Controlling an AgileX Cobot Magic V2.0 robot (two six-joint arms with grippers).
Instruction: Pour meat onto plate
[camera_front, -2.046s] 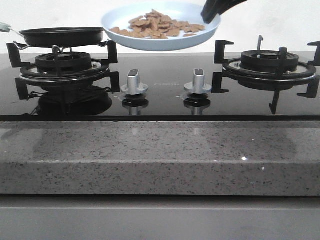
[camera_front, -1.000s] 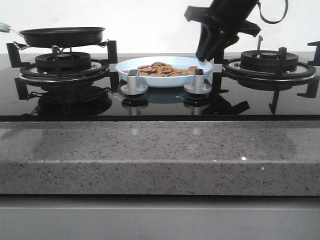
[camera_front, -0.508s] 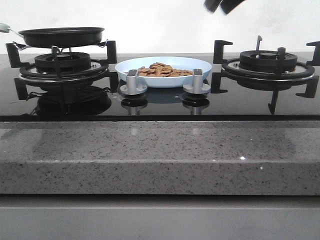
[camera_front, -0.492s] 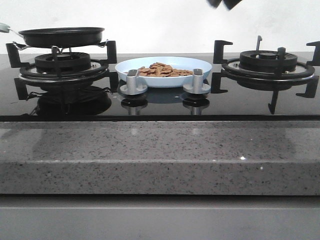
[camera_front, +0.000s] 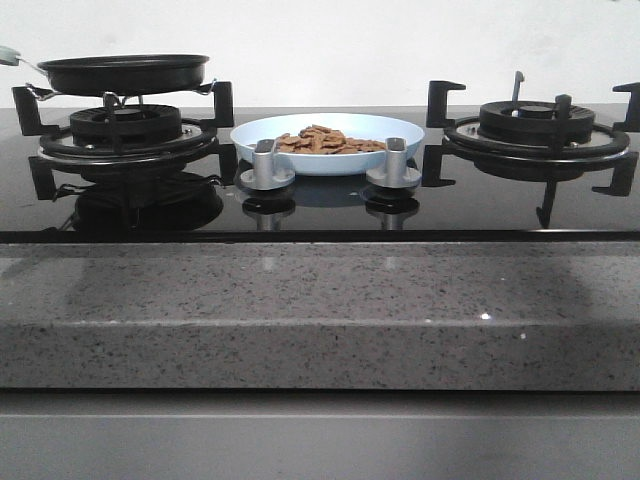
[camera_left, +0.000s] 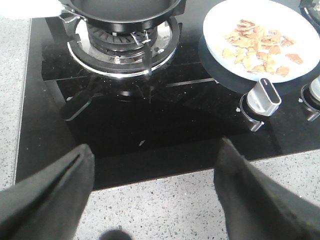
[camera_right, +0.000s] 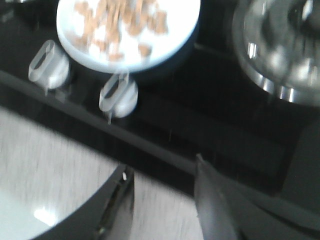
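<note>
The pale-blue plate (camera_front: 328, 132) rests on the black glass hob between the two burners, behind the two silver knobs. The meat (camera_front: 325, 141) lies in it as a low heap of reddish-brown pieces. From the left wrist view the plate (camera_left: 216, 30) and meat (camera_left: 255, 44) show past a knob. The right wrist view is blurred but shows the plate (camera_right: 172, 40) with meat (camera_right: 120, 15). Neither gripper appears in the front view. My left gripper (camera_left: 152, 162) is open and empty over the hob's front edge. Nothing sits between the spread fingers of my open right gripper (camera_right: 162, 175).
A black frying pan (camera_front: 123, 71) sits on the left burner (camera_front: 125, 130). The right burner (camera_front: 537, 125) carries nothing. Two silver knobs (camera_front: 267, 165) (camera_front: 392, 163) stand in front of the plate. A speckled stone counter edge (camera_front: 320, 310) runs along the front.
The right arm set the plate of meat down between the burners, let go, rose and left the front view. Plate, meat and pan now lie still.
</note>
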